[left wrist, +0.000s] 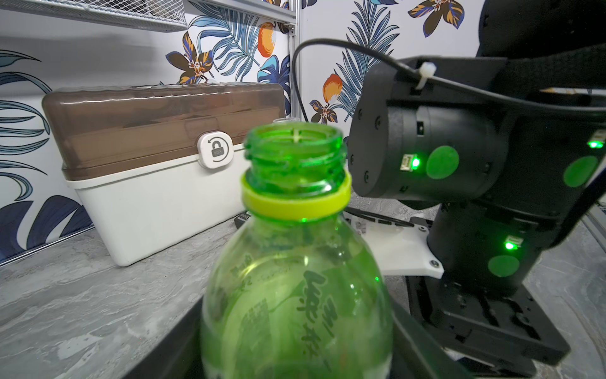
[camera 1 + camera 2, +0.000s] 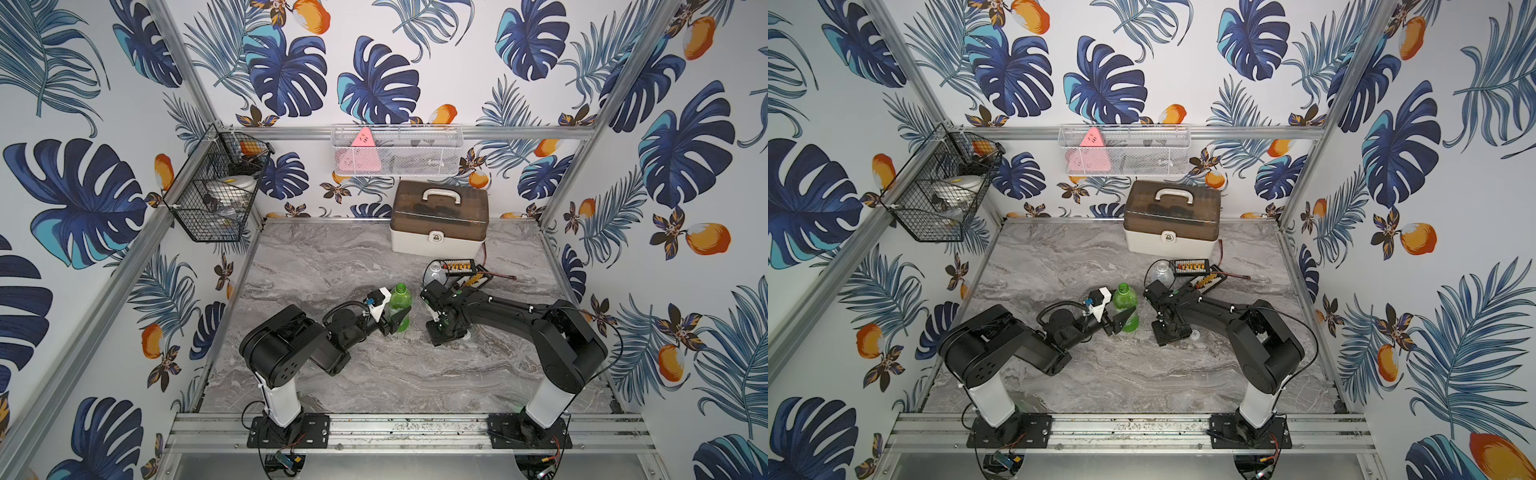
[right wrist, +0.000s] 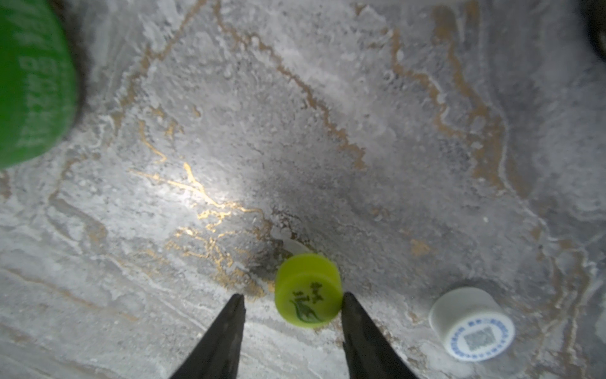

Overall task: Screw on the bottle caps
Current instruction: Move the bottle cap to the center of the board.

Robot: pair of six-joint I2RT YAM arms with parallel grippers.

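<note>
Item: yellow-green cap [image 3: 308, 292], top up on the bench [image 3: 328, 131], midway between its side edges. My right fingers [image 3: 364, 331] straddle it part open, one touching, the other seemingly apart; uneven closing may skid or tip it. My left fingers [image 1: 423, 347] clamp the green bottle [image 1: 295, 288] upright; a knock could tilt its open neck.

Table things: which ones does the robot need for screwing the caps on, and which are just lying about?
For the job: green bottle, clear bottle, yellow-green cap, white cap.

Just lying about: storage box, small circuit boards, black wire basket, white mesh basket.
</note>
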